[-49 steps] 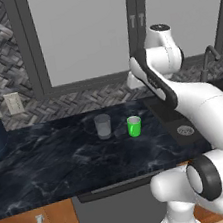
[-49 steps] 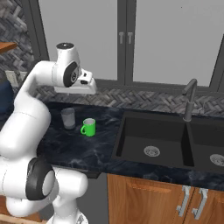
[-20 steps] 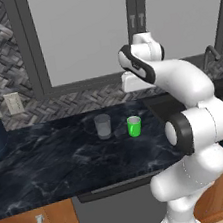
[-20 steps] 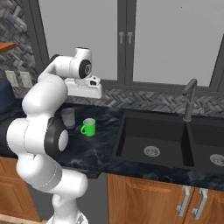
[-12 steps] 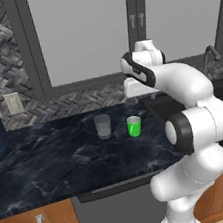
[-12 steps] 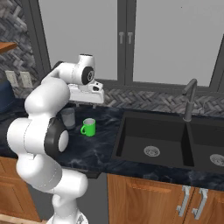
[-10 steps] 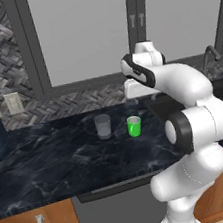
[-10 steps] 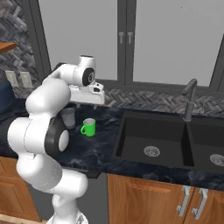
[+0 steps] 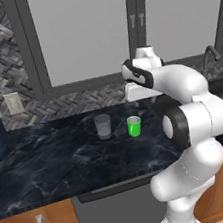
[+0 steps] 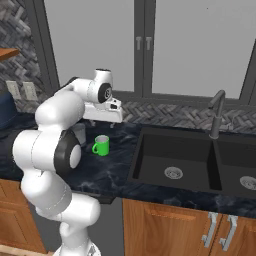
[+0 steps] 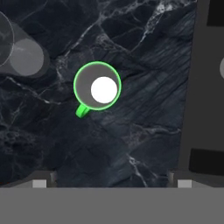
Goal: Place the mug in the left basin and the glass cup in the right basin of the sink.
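Mug (image 9: 134, 127) upright on the dark marble counter (image 9: 50, 163), handle toward the left in the right base view. Glass cup (image 9: 103, 126) stands just beside it on the left, apart, not touching. Both sit left of the sink (image 10: 200, 165); left basin (image 10: 172, 160) and right basin (image 10: 242, 170) each show 1 round metal drain, with the faucet (image 10: 216, 112) behind the divider. Gripper (image 10: 111, 124) hangs above the counter near the mug, holding nothing. In the hand view the 2 fingertips (image 11: 39, 183) sit far apart: jaws wide. Mug seen from above there, white inside.
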{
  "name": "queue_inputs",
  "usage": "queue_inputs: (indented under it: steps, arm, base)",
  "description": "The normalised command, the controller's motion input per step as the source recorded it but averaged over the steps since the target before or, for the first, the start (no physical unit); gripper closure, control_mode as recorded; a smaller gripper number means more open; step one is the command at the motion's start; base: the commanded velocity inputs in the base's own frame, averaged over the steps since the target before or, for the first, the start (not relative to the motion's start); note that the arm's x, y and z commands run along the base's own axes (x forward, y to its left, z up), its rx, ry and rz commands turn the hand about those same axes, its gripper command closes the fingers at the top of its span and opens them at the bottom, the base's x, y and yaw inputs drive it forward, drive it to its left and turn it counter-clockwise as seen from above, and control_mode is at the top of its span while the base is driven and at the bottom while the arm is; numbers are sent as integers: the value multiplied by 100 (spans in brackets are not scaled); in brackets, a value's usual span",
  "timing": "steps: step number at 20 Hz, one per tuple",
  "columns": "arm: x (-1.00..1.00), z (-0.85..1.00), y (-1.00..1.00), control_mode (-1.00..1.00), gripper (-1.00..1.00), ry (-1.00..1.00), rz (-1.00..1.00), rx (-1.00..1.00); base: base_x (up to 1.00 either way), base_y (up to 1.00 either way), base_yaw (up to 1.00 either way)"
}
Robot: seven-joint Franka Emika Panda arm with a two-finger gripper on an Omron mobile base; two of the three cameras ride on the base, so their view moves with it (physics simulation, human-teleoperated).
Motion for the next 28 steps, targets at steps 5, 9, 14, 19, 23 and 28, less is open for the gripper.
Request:
queue_inputs:
  steps: [5,9,14,19,23,28]
  arm:
    - [18,-18,0,-100,-100,0,0,0]
    - [19,-14,0,-100,-100,0,0,0]
    - [24,-17,0,-100,-100,0,0,0]
    - [24,-18,0,-100,-100,0,0,0]
    - [23,-17,0,-100,-100,0,0,0]
    - [22,-19,0,-100,-100,0,0,0]
  base:
    - [0,0,0]
    - [0,0,0]
    - [0,0,0]
    - [0,0,0]
    - [0,0,0]
    - [0,0,0]
